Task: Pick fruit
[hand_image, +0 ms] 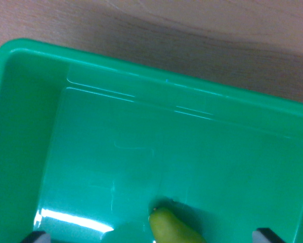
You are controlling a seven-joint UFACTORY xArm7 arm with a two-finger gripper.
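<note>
Wooden tabletop [202,20] frames a green bin [19,101] where the fruit [170,227] lies between wide-spread fingertips [37,236], its axis seemingly slanting toward the wrist view's lower right.

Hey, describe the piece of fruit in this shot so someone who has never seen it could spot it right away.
Start with the big green plastic bin sitting on a wooden table. Look along the bin's floor to the bottom edge of the wrist view, just right of centre. There a yellow-green fruit pokes in, rounded tip up, the only non-green-plastic thing inside; its lower part is cut off, so its kind is unclear.
</note>
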